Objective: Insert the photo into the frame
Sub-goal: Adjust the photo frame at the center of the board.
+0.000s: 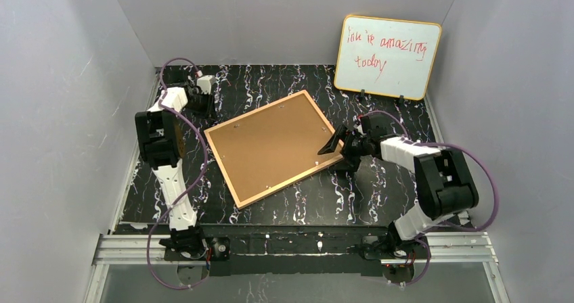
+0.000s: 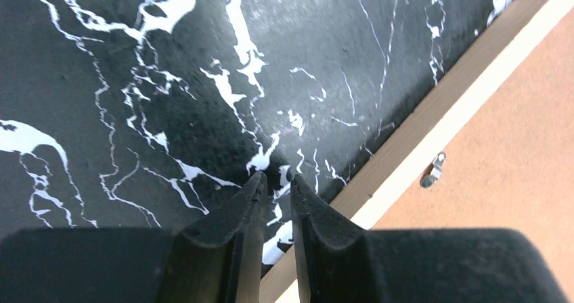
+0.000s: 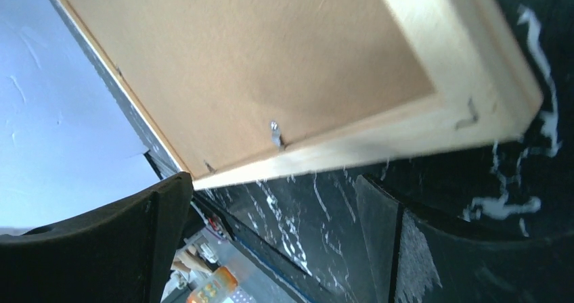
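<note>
My right gripper (image 3: pixel 274 188) gapes wide at the face-down frame (image 1: pixel 271 144) corner, perhaps touching; left gripper (image 2: pixel 277 178), narrowed and empty, hangs over the table (image 2: pixel 135 80).

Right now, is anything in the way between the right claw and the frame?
Nothing visible. The right gripper is open at the frame's right edge, with a finger reaching over it near the corner.

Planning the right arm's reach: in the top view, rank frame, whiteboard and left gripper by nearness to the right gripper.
1. The frame, just left of the right gripper.
2. The whiteboard, behind it at the back.
3. The left gripper, across the frame, far left.
</note>
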You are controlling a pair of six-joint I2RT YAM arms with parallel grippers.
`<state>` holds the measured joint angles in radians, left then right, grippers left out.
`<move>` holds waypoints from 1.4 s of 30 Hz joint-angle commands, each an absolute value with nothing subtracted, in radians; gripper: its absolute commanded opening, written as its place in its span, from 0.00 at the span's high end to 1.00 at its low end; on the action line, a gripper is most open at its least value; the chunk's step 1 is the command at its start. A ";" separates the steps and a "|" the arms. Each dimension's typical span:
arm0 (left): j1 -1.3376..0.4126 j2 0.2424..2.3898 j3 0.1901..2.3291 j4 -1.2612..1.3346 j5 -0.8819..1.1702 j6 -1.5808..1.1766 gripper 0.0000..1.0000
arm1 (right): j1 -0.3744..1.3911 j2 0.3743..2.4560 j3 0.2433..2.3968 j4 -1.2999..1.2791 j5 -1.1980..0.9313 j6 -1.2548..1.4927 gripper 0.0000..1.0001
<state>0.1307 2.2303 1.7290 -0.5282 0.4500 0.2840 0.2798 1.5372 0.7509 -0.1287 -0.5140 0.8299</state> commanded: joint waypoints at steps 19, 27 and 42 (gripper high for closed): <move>0.091 1.903 1.171 -0.991 0.542 0.811 0.85 | 0.281 2.077 1.421 -0.137 -0.465 0.788 0.01; 0.084 1.876 1.193 -1.074 0.586 0.846 0.84 | 0.279 2.114 1.624 -0.286 -0.331 0.739 0.03; 0.152 2.053 1.336 -1.222 0.799 0.896 0.78 | 0.583 1.750 1.250 -0.070 -0.350 0.885 0.13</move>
